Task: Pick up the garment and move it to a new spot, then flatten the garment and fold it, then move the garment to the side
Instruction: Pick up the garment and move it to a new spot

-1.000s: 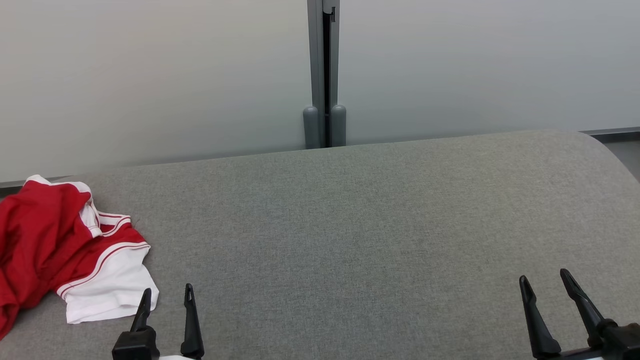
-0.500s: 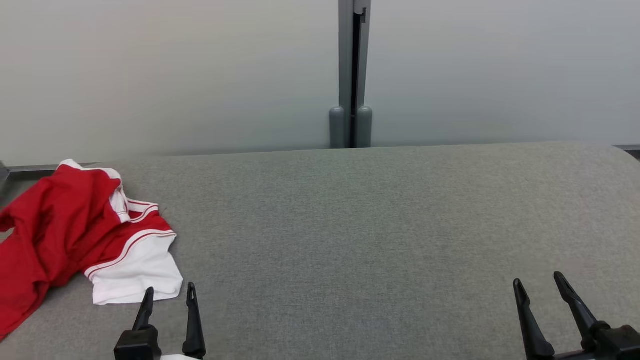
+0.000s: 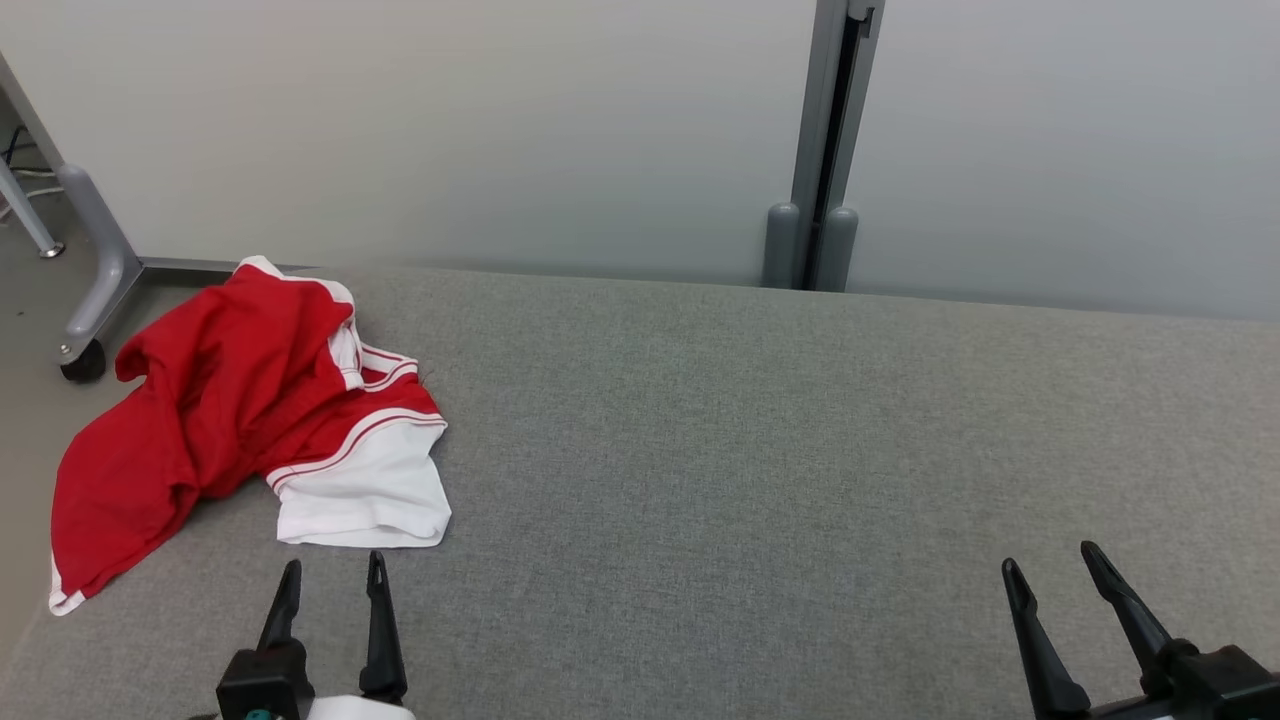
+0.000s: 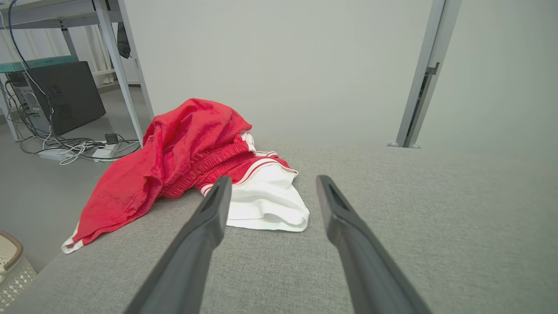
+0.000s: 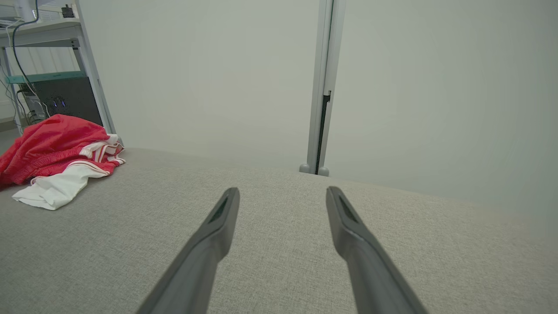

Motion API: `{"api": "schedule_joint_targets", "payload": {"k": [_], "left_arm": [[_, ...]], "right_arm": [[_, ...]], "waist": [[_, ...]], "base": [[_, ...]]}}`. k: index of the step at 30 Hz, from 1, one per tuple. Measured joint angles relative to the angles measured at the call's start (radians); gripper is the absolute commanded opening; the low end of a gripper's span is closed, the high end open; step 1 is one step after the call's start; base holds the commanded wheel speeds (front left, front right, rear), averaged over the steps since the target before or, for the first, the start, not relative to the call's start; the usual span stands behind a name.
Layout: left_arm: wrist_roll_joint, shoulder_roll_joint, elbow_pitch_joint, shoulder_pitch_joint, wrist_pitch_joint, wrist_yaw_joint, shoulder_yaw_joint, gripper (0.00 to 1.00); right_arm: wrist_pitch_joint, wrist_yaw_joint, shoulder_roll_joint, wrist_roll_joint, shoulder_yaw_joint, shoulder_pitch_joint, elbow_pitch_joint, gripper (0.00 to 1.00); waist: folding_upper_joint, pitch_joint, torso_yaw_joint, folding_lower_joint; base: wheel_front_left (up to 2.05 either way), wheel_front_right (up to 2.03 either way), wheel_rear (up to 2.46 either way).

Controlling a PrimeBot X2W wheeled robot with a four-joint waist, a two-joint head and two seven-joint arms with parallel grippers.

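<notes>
I can see the garment lying crumpled at the far left end of the grey fabric-covered counter. It is red cloth with a white panel and thin red-and-white stripes. The white panel faces me, and the long red part trails to the counter's left edge.

My left gripper sits low over the counter, just short of the white hem and not touching it. Its two dark fingers are spread wide with nothing between them. From the left wrist camera, the hem lies just past the fingertips, a little to the left.

My right gripper is well apart from the garment, over bare fabric at the right. Its jaws are just as wide and it holds nothing.

A pale partition wall with a grey post runs along the back of the counter. A grey frame leg on a caster stands on the floor at the left. The left wrist camera also picks up a dark computer tower and loose cables on the floor
</notes>
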Motion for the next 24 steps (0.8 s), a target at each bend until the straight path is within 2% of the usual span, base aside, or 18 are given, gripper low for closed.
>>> {"api": "schedule_joint_targets", "payload": {"k": [4,8,14,17,21,24], "left_arm": [[-0.022,0.000,-0.003,-0.079,0.000,0.002,-0.005,1.00],[-0.024,0.000,0.014,-0.240,0.003,0.039,-0.013,1.00],[-0.008,0.002,0.097,-0.519,0.111,0.090,-0.010,1.00],[0.002,0.021,0.153,-0.632,0.188,0.122,0.006,1.00],[0.030,0.072,0.226,-0.774,0.256,0.172,0.030,1.00],[0.036,0.092,0.285,-0.841,0.304,0.194,0.044,1.00]], "right_arm": [[0.000,0.000,-0.034,0.015,0.006,-0.017,-0.020,1.00],[0.000,0.000,-0.108,0.045,0.005,-0.074,-0.071,1.00],[0.000,0.000,-0.222,0.089,0.012,-0.118,-0.136,1.00],[0.000,0.000,-0.264,0.109,0.022,-0.132,-0.165,1.00],[0.000,0.000,-0.301,0.130,0.022,-0.150,-0.194,1.00],[0.000,0.000,-0.308,0.145,0.022,-0.150,-0.208,1.00]], "waist": [[0.0000,0.044,0.014,-0.0001],[0.0000,0.130,0.023,0.0000],[0.0000,0.286,0.035,0.0000],[0.0000,0.358,0.037,0.0000],[0.0000,0.441,0.032,0.0000],[0.0000,0.482,0.018,0.0000]], "base": [[0.00,0.00,0.00],[0.00,0.00,0.00],[0.00,0.00,0.00],[0.00,0.00,0.00],[0.00,0.00,0.00],[0.00,0.00,0.00]]}}
